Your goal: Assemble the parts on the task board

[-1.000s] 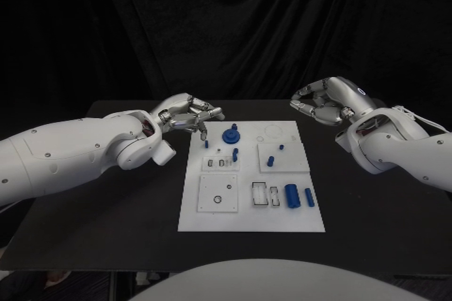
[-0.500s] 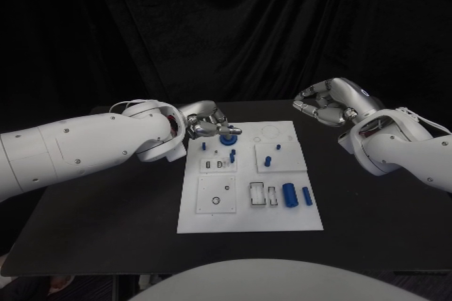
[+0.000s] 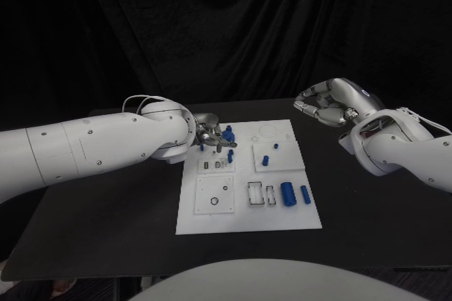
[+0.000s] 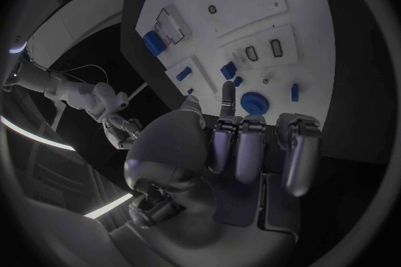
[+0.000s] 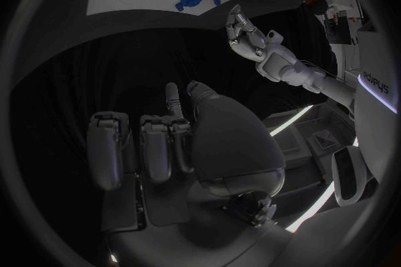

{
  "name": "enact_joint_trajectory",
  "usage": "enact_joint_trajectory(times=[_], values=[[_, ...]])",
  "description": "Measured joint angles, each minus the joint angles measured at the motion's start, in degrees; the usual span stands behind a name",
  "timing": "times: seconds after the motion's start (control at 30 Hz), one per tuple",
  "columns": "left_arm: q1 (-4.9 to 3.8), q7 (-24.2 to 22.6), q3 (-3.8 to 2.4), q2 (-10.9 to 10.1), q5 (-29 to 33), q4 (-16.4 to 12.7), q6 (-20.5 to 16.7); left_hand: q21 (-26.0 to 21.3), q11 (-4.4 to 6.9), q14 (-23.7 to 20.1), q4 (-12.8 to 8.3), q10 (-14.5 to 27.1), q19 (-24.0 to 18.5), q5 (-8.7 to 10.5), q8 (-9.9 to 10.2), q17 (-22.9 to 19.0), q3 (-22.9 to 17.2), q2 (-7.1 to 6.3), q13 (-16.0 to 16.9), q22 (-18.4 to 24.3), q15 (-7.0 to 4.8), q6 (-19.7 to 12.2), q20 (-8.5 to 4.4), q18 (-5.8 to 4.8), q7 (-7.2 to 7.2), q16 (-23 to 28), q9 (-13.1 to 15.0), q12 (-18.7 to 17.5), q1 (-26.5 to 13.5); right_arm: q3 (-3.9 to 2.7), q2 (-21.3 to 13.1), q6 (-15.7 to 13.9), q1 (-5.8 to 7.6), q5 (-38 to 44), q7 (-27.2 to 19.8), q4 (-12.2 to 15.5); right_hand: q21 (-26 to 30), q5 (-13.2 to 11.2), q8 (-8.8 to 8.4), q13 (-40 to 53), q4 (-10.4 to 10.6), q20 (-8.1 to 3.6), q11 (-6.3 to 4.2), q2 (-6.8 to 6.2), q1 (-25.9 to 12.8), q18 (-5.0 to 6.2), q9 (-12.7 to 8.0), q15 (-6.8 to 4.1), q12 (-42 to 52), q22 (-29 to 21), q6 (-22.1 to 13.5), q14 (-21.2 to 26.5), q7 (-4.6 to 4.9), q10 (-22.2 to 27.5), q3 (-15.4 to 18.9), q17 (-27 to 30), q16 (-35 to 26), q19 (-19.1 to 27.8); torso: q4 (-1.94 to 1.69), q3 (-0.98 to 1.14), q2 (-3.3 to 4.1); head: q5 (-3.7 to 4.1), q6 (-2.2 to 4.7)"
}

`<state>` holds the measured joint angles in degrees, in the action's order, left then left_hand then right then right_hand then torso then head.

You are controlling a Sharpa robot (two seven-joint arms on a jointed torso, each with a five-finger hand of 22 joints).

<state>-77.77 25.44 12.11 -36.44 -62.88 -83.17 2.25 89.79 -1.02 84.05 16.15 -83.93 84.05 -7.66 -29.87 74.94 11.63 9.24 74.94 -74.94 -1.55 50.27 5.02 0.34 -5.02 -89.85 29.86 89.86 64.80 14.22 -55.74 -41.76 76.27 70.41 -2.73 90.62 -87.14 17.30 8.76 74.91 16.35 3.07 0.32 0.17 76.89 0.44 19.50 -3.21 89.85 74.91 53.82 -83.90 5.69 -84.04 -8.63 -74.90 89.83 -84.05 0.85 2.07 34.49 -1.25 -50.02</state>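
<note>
The white task board (image 3: 283, 219) lies mid-table. My left hand (image 3: 215, 139) hovers over its far left corner, fingers curled in, nothing visibly held. In the left wrist view that hand (image 4: 242, 147) has one finger stretched out toward a small blue peg beside the round blue disc (image 4: 253, 103). From the head view, the disc (image 3: 228, 136) is partly hidden behind the hand. A small blue peg (image 3: 230, 155) stands just in front of it. Two blue cylinders (image 3: 287, 194) lie side by side at the board's right. My right hand (image 3: 325, 104) hangs curled and empty beyond the board's far right corner.
More small blue pieces (image 3: 264, 160) stand on the raised square at the board's right half. Empty white slots (image 3: 258, 192) and a plate with a ring (image 3: 215, 200) lie toward the front. Black table (image 3: 113, 209) surrounds the board.
My left arm has swung in to the right, carrying its hand from beside the board's far left edge to over the blue disc. The right hand has stayed put.
</note>
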Motion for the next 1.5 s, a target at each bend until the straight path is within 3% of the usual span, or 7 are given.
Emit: enact_joint_trajectory(times=[0.23, 0.37, 0.63, 0.9, 1.1, 1.5], values=[[-0.01, 3.4, 0.00, 1.0, -0.7, 0.5, 1.1, 0.0, 0.81, 0.0, -1.4, 0.0, -0.1, -4.15, -2.0, 0.0, -1.4, 0.19, 0.0, 0.0, -0.81, -0.1, -0.74, 0.00, 0.97, 0.0, 6.7, 0.0, 0.2, 0.00, 0.3, 0.1, 0.00, 0.0, 0.3, -0.1, 0.0, 0.0, 0.00, 0.0, 0.0, 0.21, 0.00, 0.00, 0.0, 0.00, -0.1, 0.16, 0.0, 0.0, 0.0, -0.2, 0.00, 0.0, 0.0, 0.0, 0.0, 0.2, 0.46, 0.17, 0.18, -0.60, 0.00], [-0.01, 4.4, 0.00, 1.7, -0.9, 0.9, 1.9, 0.0, 0.81, 0.0, -2.0, 0.0, -0.1, -5.74, -2.0, 0.0, -2.0, 0.62, 0.0, 0.0, -0.82, -0.5, -0.74, 0.00, 1.34, 0.0, 8.2, 0.0, 0.7, 0.00, 0.4, 0.2, 0.00, 0.0, 0.4, -0.2, 0.0, 0.0, 0.00, 0.0, 0.0, 0.21, 0.00, 0.00, 0.0, 0.00, -0.1, 0.15, 0.0, 0.0, 0.0, -0.2, 0.00, 0.0, 0.0, 0.0, 0.0, 0.2, 0.68, 0.30, 0.34, -0.97, 0.00], [0.01, 5.3, 0.01, 3.1, -1.1, 2.1, 2.8, 0.0, 0.81, 0.0, -3.1, 0.0, -0.1, -8.23, -1.0, 0.0, -3.1, 0.19, 0.0, 0.0, -0.82, -1.2, -0.73, 0.01, 1.31, 0.0, 10.1, 0.0, 1.6, 0.01, 0.4, 0.4, 0.00, 0.0, 0.6, -0.1, 0.0, 0.4, -0.23, 0.0, 0.0, 0.21, 0.42, 0.00, 0.0, 0.00, -0.2, 0.15, 0.0, 0.0, 0.0, -0.2, 0.00, 0.0, 0.0, 0.0, 0.0, 0.2, 1.07, 0.65, 0.58, -1.38, 0.02], [0.13, 5.8, 0.01, 4.5, -1.2, 3.5, 2.9, 0.0, 0.81, 0.0, -3.7, 0.0, -0.1, -8.98, -1.0, 0.0, -3.7, 0.22, 0.0, 0.0, -0.81, -1.2, -0.73, 0.01, 1.23, 0.0, 11.4, 0.0, 2.1, 0.01, 0.4, 0.6, 0.00, -0.1, 0.8, -0.1, 0.0, 1.0, -0.23, 0.0, 0.0, 0.42, 0.42, -0.33, 0.3, 0.00, -0.3, 0.52, 0.0, 0.0, 0.0, -0.1, 0.00, 0.0, -0.3, 0.0, 0.0, 0.0, 1.15, 0.88, 0.64, -1.05, 0.02], [0.32, 6.3, 0.01, 5.0, -1.2, 4.2, 2.9, 0.0, 0.91, 0.0, -4.2, -0.1, 0.1, -10.01, -1.0, 0.0, -4.7, -0.09, 0.0, 0.0, -0.81, -1.2, -0.93, 0.01, 1.23, 0.0, 13.0, 0.0, 2.4, 0.01, 0.5, 0.8, 0.00, -0.1, 0.9, -0.1, 0.0, 1.3, -0.44, 0.0, 0.0, 0.41, 0.42, -0.56, 0.6, 0.00, -0.3, 0.52, 0.0, 0.0, 0.0, -0.1, 0.00, 0.0, -0.3, 0.0, 0.0, 0.0, 1.12, 0.95, 0.68, -0.99, 0.03], [1.25, 7.5, 0.01, 5.6, -1.2, 5.2, 2.9, 0.0, 1.21, 0.0, -4.3, 0.0, -0.1, -10.02, -1.0, 0.0, -5.1, -0.31, 0.0, 0.0, -1.23, -1.0, -1.14, 0.02, 1.44, 0.0, 14.5, 0.0, 2.6, 0.01, 0.9, 1.1, 0.00, -0.1, 1.0, -0.5, 0.0, 2.0, -0.44, 0.0, -0.2, 0.41, 0.82, -0.31, 0.8, 0.00, -0.3, 0.52, 0.0, 0.0, 0.0, -0.1, 0.00, 0.0, -0.5, 0.0, 0.0, 0.0, 1.18, 1.05, 0.55, -0.85, 0.03]])
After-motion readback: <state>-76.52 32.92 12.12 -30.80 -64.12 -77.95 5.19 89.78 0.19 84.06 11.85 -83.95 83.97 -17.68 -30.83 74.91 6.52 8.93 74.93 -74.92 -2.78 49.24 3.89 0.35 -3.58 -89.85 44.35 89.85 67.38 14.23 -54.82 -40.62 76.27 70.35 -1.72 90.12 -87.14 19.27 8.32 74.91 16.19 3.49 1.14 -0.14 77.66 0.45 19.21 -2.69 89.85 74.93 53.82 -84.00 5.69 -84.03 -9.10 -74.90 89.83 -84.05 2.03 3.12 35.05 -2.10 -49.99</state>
